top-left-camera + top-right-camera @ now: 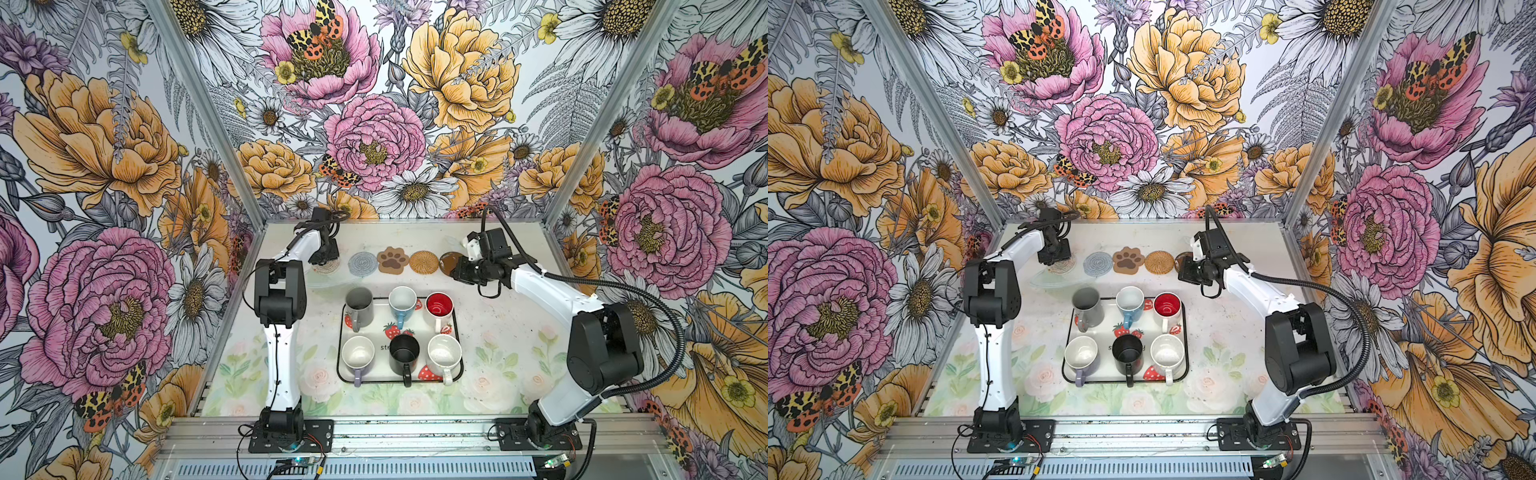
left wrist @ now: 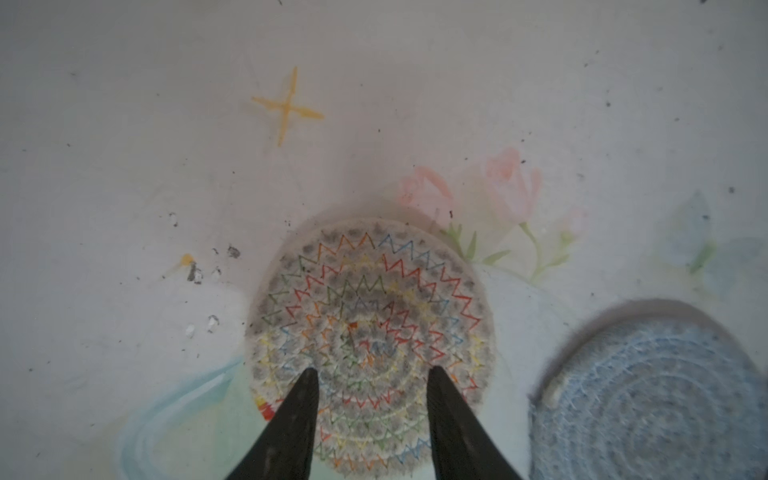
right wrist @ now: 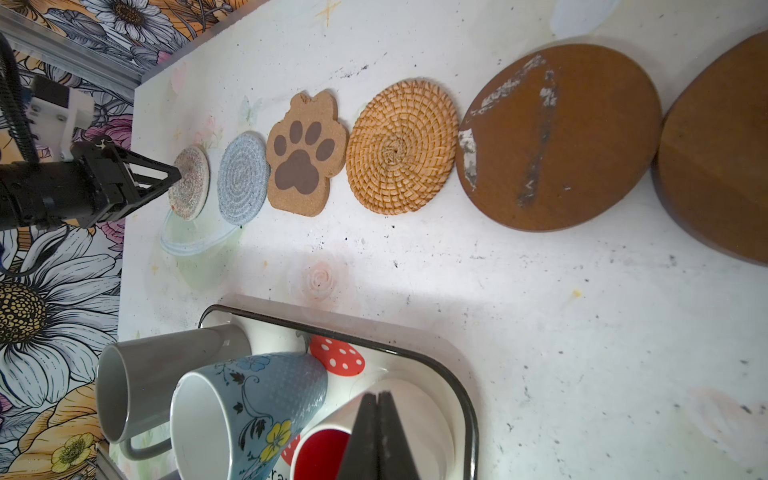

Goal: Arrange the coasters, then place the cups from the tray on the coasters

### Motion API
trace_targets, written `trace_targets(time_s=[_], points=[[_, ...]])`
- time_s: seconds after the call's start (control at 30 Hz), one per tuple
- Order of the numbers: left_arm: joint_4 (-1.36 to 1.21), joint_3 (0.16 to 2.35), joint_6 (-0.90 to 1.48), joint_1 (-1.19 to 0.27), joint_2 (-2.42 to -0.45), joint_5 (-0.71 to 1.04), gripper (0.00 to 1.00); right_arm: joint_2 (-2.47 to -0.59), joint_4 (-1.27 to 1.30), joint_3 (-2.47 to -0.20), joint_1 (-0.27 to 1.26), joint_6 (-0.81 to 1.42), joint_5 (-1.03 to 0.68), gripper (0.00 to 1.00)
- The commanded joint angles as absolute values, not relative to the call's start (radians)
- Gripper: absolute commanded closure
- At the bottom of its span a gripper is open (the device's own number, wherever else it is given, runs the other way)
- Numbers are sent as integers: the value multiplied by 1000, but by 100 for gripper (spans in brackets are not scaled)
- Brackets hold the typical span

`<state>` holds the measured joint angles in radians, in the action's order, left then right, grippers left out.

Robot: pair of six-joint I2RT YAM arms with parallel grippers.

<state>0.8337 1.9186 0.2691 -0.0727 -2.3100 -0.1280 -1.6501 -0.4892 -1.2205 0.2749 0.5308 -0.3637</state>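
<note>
Six coasters lie in a row at the back of the table: a grey-white woven round [image 2: 370,316], a blue-grey woven round [image 1: 362,264], the paw [image 1: 392,260], the rattan round [image 1: 424,262] and two dark brown rounds [image 3: 561,137] [image 3: 723,153]. My left gripper [image 2: 372,374] points down over the grey-white round, fingers apart above its flat top, gripping nothing. My right gripper [image 3: 378,395] is shut and empty, hovering by the brown rounds. On the tray [image 1: 380,365] stand the grey [image 1: 359,305], light blue [image 1: 402,303], red-inside [image 1: 439,307], lavender [image 1: 358,353], black [image 1: 404,353] and speckled [image 1: 444,353] cups.
Flowered walls and aluminium posts [image 1: 199,104] close the table on three sides. The left arm's elbow [image 1: 278,291] stands left of the tray and the right arm's elbow [image 1: 602,345] to its right. Both bases sit on the front rail [image 1: 415,432].
</note>
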Motion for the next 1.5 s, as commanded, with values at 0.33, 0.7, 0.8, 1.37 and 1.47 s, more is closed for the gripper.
trace_targets(time_s=[0.33,0.7,0.8,1.37,1.47], points=[[823,1901,262,-94,-2347,-99,55,-1663,-492,-1235,277,517,-356,97],[822,1848,290,-150,-2347,-106,55,-1665,-491,-1216,276,505,-351,97],[823,1837,302,-156,-2344,-103,55,-1669,-491,-1216,276,501,-352,96],[823,1815,318,-174,-2323,-105,55,-1687,-491,-1218,277,497,-358,96],[823,1815,320,-175,-2322,-108,55,-1685,-491,-1218,276,497,-358,96]])
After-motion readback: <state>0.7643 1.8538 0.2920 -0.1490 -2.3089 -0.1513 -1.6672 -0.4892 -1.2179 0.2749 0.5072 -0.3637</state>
